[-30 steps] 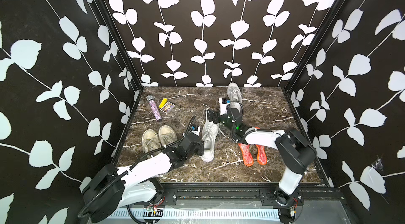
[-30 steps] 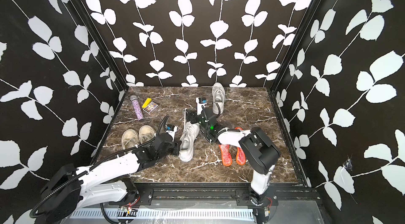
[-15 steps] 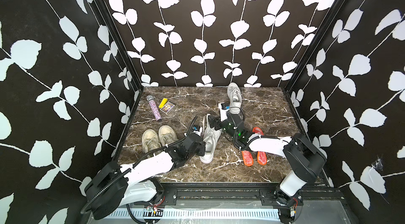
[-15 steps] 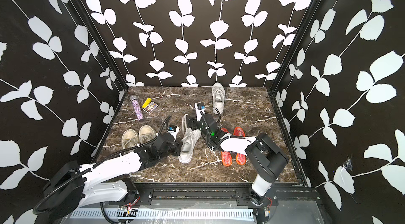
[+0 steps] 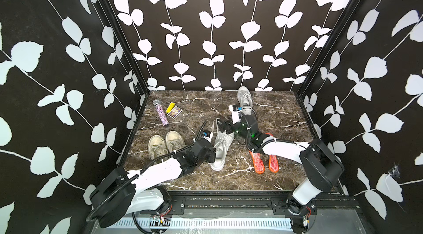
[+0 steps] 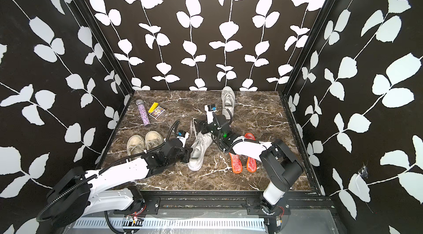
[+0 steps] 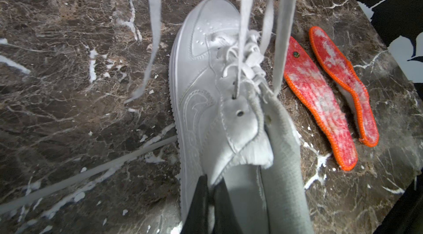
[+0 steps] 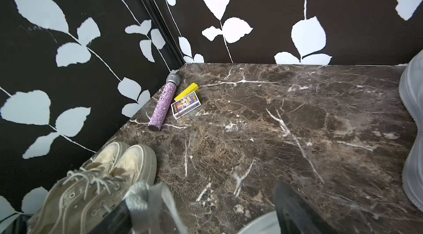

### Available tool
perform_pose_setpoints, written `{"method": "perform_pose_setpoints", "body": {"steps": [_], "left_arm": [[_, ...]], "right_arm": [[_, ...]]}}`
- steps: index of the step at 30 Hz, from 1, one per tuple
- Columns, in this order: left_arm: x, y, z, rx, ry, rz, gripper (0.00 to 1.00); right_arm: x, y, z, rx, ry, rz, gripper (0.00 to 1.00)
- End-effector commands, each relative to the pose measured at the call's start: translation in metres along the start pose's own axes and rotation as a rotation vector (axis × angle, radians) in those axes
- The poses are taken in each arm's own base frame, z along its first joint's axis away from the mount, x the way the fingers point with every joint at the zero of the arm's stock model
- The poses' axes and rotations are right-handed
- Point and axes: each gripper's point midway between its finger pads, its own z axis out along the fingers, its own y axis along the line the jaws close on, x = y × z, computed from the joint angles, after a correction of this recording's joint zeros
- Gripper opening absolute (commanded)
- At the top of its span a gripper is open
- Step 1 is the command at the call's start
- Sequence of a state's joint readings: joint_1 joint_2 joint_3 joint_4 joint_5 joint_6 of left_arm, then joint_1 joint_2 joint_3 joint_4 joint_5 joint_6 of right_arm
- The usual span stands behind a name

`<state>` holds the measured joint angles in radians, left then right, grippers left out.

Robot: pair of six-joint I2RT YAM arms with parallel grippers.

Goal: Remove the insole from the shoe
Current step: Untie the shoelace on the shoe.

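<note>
Checking the fingers first: your left fingers [image 7: 199,200] are clamped on the collar edge of the white shoe [image 7: 201,79], same as a sec ago. Your right fingers [image 8: 293,205] stand apart w/ nothing pinched, and a lace [image 8: 148,196] lies draped over one of them.

What changed: the right arm shifted only a little & kept its fingers over the held shoe's laces. The held shoe skewed a bit; it sits mid-tabletop, toward the near edge. Two orange insoles [image 5: 257,163] lie flat on the tabletop [image 5: 274,111] betw. shoe & right edge, unmoved. The arm still hides part of each from above.

My read: those two are already out, and the right side is prob. clearing laces before reaching in. Can't tell if this shoe holds an insole.

Views:
- **Left wrist cam:** it alone shows the pinch, the taut laces & a grey ribbed strip [image 7: 281,175] in the mouth (tongue or liner, unclear).
- **Top views:** both hide that behind the wrist.
- **Right wrist cam:** it shows the draped lace, beige sneakers [image 8: 103,175] by the left edge, and a mic [image 8: 161,107] & matchbox [image 8: 185,105] at the far left corner. It shows no insoles.
</note>
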<state>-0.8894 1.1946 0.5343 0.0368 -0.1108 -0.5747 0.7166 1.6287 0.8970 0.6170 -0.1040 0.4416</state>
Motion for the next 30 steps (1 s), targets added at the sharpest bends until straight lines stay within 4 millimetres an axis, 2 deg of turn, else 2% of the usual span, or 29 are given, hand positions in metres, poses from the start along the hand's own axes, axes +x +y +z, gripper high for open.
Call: {"method": "perform_pose_setpoints", "body": {"steps": [1, 4, 7, 11, 15, 19, 22, 30], "left_arm": [[-0.009, -0.014, -0.003, 0.052, -0.02, 0.003, 0.0], [-0.008, -0.012, -0.003, 0.045, -0.018, 0.005, 0.0], [-0.006, -0.008, -0.005, 0.03, -0.017, 0.005, 0.0], [-0.007, -0.005, -0.007, 0.016, -0.027, 0.003, 0.0], [-0.01, -0.008, -0.007, 0.026, -0.033, 0.005, 0.0], [-0.01, -0.011, -0.004, 0.038, -0.026, 0.017, 0.0], [-0.01, -0.015, -0.001, 0.052, -0.019, 0.026, 0.0], [-0.01, -0.015, -0.002, 0.058, -0.019, 0.028, 0.0]], "right_arm": [[-0.071, 0.028, -0.013, -0.073, -0.19, -0.012, 0.84], [-0.067, 0.013, -0.011, 0.024, -0.157, -0.049, 0.84], [-0.056, 0.003, -0.015, 0.146, -0.101, -0.174, 0.83], [-0.014, -0.012, -0.023, 0.228, 0.082, -0.304, 0.82], [0.025, -0.024, -0.04, 0.258, 0.289, -0.308, 0.82], [0.049, -0.04, -0.063, 0.349, 0.449, -0.268, 0.86], [0.055, -0.042, -0.073, 0.373, 0.509, -0.231, 0.88], [0.068, -0.031, -0.08, 0.322, 0.56, -0.132, 0.87]]}}
